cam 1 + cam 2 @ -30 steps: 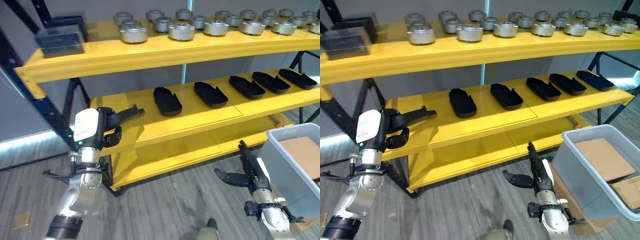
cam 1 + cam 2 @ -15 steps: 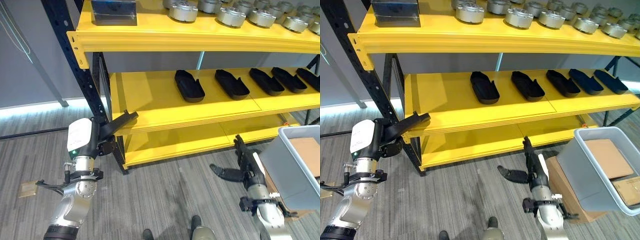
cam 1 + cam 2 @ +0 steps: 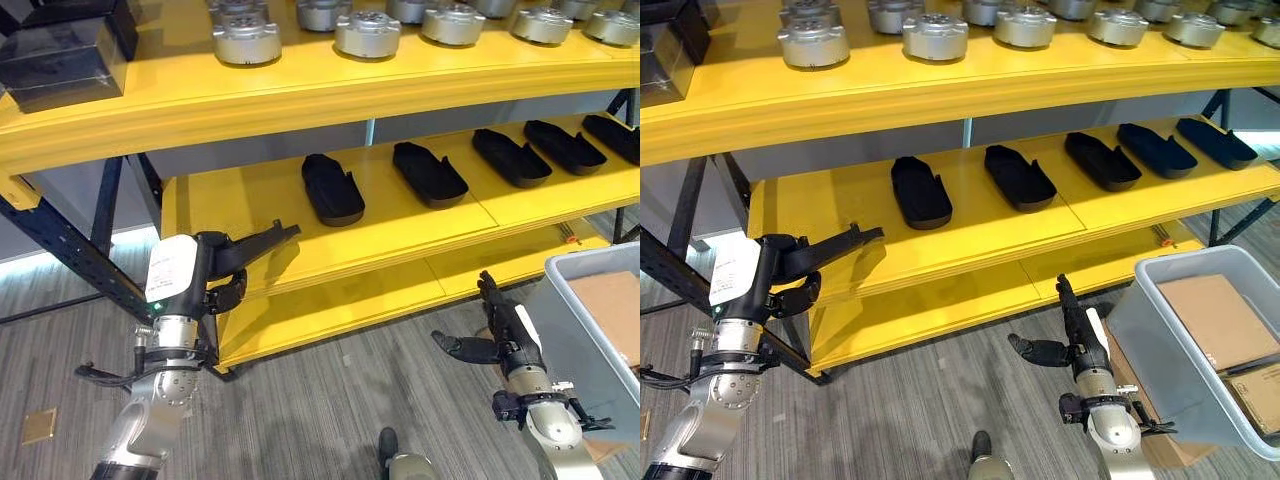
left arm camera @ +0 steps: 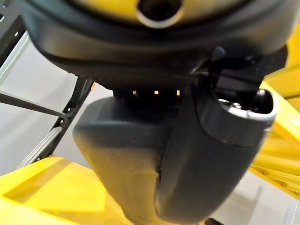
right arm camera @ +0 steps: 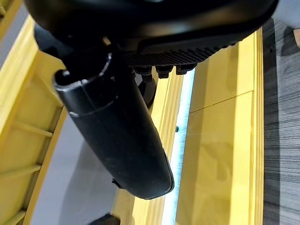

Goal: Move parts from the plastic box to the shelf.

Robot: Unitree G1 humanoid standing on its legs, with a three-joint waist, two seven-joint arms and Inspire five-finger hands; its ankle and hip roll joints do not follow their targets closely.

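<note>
Here, the left hand [image 3: 225, 262] is held before the front edge of the yellow shelf [image 3: 400, 235], with its fingers closed round a black part. The right hand [image 3: 1072, 330] is raised near the grey plastic box [image 3: 1160, 340], fingers straight and empty. Black parts [image 3: 333, 189] are laid in a row on the middle tier; round metal parts [image 3: 367, 33] are set on the top tier.

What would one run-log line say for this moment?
left robot hand: closed, holding black part | right robot hand: open, empty | plastic box: beside right robot hand | shelf: black parts
</note>
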